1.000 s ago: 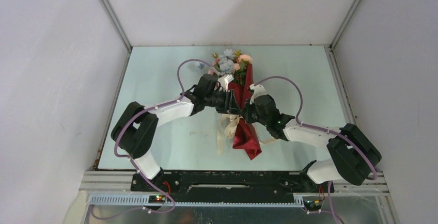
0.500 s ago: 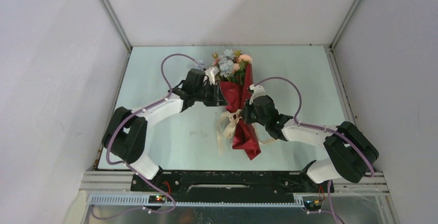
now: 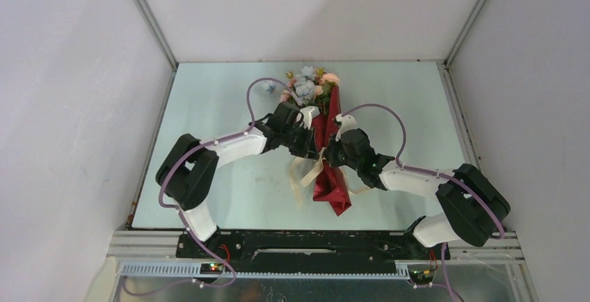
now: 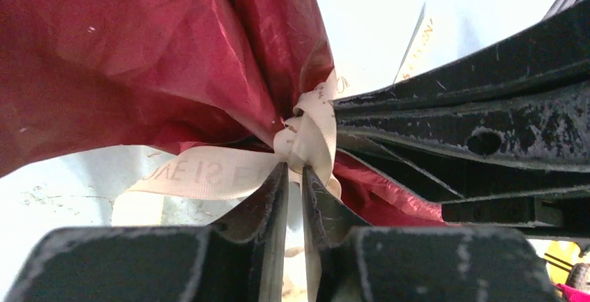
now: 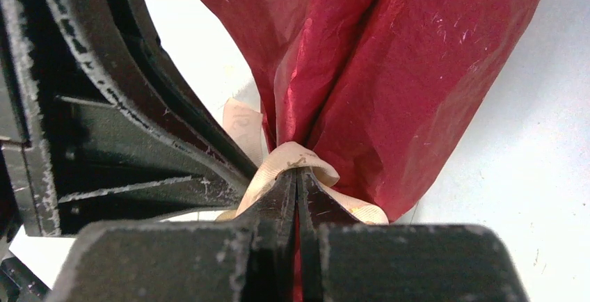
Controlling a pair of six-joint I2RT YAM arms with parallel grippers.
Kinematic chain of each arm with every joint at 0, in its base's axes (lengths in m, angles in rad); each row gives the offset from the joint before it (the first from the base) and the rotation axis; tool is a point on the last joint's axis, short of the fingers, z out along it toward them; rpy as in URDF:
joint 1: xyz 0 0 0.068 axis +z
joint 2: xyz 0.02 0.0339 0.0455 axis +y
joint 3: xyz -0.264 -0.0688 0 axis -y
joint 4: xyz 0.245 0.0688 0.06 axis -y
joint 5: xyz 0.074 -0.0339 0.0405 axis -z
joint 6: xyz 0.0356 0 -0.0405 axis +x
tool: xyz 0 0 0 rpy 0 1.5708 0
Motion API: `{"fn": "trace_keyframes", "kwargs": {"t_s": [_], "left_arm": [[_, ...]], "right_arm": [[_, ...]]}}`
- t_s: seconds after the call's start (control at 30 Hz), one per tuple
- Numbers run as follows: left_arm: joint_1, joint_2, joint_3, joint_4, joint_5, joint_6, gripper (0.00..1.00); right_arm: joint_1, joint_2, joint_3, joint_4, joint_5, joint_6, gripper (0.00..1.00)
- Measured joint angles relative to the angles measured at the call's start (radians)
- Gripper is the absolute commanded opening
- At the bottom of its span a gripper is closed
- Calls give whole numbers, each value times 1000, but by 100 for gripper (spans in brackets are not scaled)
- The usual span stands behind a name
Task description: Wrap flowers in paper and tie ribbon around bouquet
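1. wrapping looks done: the paper (image 3: 332, 189) is gathered red-face-out around the stems. the bundle lies mid-table, running from near the far edge of the table (image 3: 209, 107) back toward the arms.
2. the flowers (image 3: 306, 83) stick out of the far end of the wrap, pink and pale blue heads close to the far edge. the stems are hidden inside.
3. the ribbon (image 4: 209, 173) already goes round the pinched waist of the bundle, with a crossed twist or knot at the waist. loose tails trail onto the table on the left side of the bundle.
4. the right gripper (image 5: 297, 173) is fully closed, with a hump of ribbon caught at its tips, right against the waist.
5. the left gripper (image 4: 296, 173) is at the same knot from the other side, jaws narrowed to a thin slit. i cannot tell whether a strand is pinched in it.
6. my judgement: late stage. what is left is cinching or finishing the knot, perhaps a bow, then letting go. whether the knot is tight i cannot tell.
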Motion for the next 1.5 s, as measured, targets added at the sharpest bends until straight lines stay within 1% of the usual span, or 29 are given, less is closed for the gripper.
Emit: {"fn": "trace_keyframes", "kwargs": {"t_s": [0.2, 0.3, 0.43, 0.53, 0.63, 0.87, 1.0, 1.33, 1.5], "left_arm": [[3, 8, 8, -9, -13, 11, 21], [3, 8, 21, -39, -44, 24, 22], [8, 8, 60, -78, -92, 35, 29], [15, 8, 85, -92, -115, 42, 31], [24, 8, 101, -100, -124, 43, 28], [31, 50, 149, -110, -101, 45, 28], [27, 87, 150, -97, -60, 51, 27], [8, 113, 148, -87, -43, 70, 22], [8, 113, 122, -75, -22, 70, 20]], "right_arm": [[5, 0, 0, -2, 1, -5, 0], [5, 0, 0, -4, 5, -8, 0], [7, 0, 0, -11, 11, -10, 0], [10, 0, 0, -14, 12, -11, 0], [11, 0, 0, -16, 14, -11, 0], [12, -3, 0, -16, 16, -12, 0], [12, -3, 0, -17, 15, -12, 0], [13, -13, 0, -28, 31, -19, 0], [14, -14, 0, -34, 40, -26, 0]]}}
